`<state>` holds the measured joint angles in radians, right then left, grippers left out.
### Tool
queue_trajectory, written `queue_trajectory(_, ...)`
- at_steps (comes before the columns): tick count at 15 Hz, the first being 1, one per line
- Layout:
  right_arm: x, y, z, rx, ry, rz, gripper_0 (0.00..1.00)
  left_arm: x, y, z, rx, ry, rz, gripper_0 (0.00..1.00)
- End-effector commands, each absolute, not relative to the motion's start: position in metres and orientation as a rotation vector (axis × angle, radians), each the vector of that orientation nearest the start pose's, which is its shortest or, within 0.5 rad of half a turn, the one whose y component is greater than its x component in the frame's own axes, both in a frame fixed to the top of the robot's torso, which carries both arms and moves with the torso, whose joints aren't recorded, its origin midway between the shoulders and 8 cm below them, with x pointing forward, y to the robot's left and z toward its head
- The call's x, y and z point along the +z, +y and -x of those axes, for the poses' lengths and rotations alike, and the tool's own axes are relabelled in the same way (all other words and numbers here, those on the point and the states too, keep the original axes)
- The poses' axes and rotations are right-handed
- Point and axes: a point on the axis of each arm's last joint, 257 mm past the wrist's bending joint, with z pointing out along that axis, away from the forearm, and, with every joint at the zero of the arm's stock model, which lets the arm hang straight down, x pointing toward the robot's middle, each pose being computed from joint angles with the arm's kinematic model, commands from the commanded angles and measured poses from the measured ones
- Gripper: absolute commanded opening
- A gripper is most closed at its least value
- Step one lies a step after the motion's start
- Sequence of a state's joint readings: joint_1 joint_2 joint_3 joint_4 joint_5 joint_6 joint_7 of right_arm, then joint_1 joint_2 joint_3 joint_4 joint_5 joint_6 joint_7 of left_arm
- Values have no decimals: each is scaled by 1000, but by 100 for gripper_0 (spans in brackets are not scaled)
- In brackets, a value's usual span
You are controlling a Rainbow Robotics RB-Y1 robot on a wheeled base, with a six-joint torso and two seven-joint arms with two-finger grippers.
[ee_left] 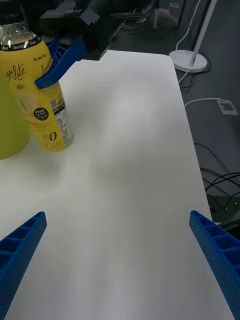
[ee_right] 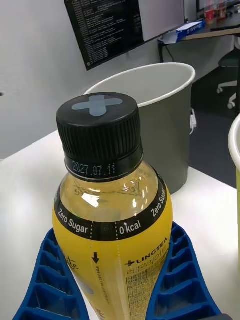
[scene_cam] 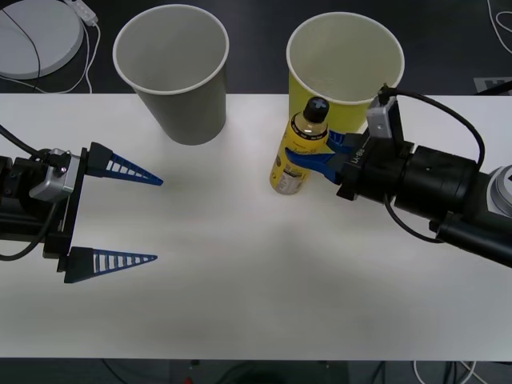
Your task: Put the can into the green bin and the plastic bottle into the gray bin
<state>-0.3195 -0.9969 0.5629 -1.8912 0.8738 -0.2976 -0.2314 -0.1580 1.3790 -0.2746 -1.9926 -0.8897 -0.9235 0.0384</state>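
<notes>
Nearest, the white table (scene_cam: 240, 304) lies bare across the lower frame to its front edge. At mid-left, the left gripper (scene_cam: 152, 220) hangs over the tabletop with its fingers spread wide apart, nothing between them. Right of centre, the right gripper (scene_cam: 316, 152) has its fingers clamped on the plastic bottle (scene_cam: 296, 156), which is held in the air just before the green bin (scene_cam: 344, 56). The gray bin (scene_cam: 172, 68) stands at upper left, near the table's far edge, apart from the green one.
</notes>
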Motion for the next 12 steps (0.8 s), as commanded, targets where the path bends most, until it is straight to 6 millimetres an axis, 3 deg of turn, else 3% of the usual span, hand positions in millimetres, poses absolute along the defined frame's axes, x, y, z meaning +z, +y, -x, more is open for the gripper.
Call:
queue_trajectory(1,-97,-87,-450,714,1520,843,0,-123,172,-341,-565,1417,-1639,100)
queue_trajectory(4,-73,-90,-445,730,1527,856,0,-123,172,-341,-565,1417,-1639,100)
queue_trajectory(12,-8,-90,-457,769,1528,831,0,-123,172,-341,-565,1417,-1639,100)
